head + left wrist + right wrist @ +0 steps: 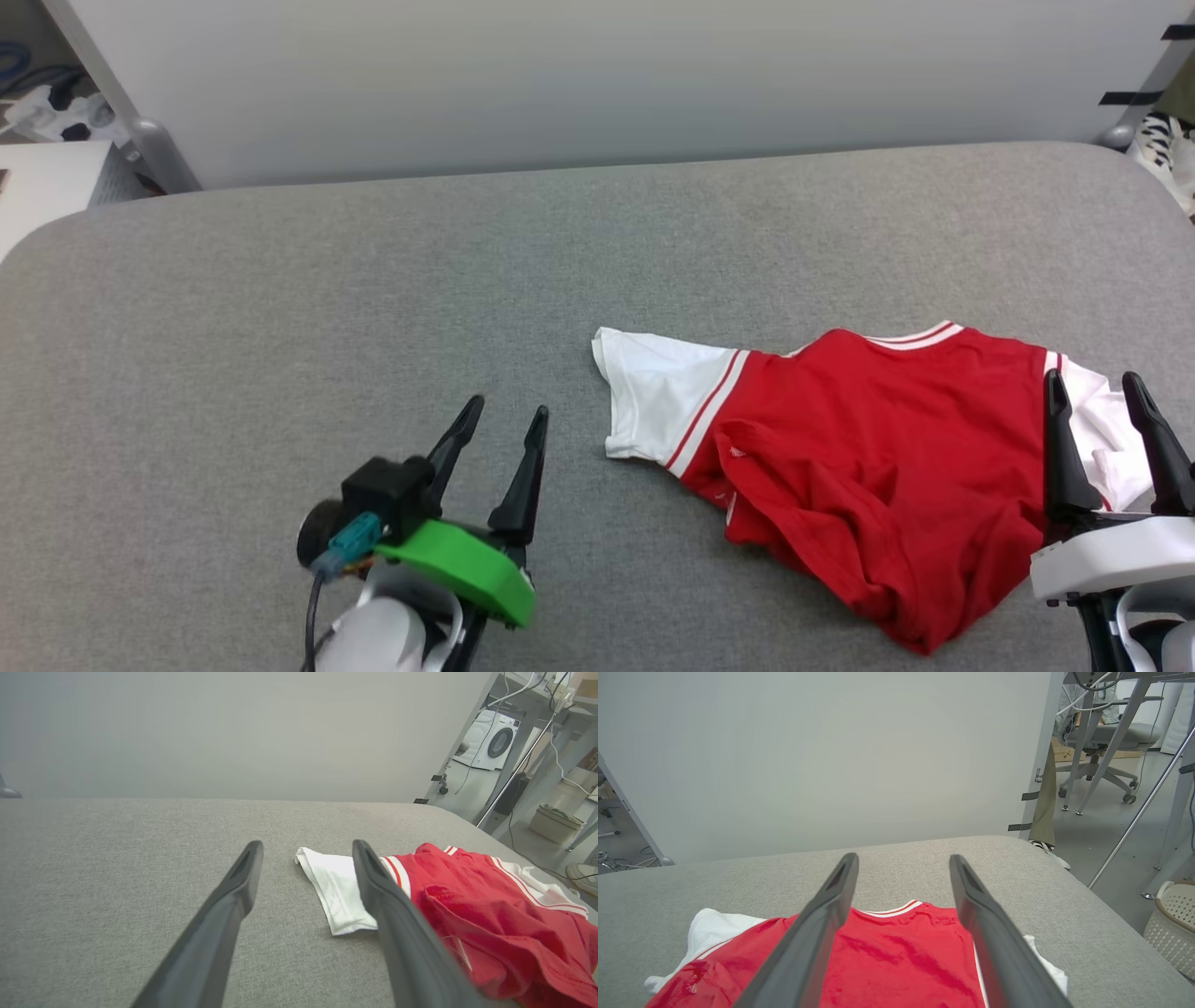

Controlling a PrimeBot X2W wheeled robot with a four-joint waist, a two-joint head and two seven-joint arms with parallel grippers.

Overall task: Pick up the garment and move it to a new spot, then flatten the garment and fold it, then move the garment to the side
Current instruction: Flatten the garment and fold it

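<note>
Garment (868, 448) is seen crumpled on grey surface (327, 299), right of centre; left gripper (509, 411) is held spread, empty, near its white sleeve; right gripper (1094, 378) is spread above the other sleeve, nothing pinched

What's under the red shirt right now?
The garment lies crumpled on the grey padded table, which shows around it. What its bunched folds cover, the surface beneath and the shirt's other side, cannot be seen.
</note>
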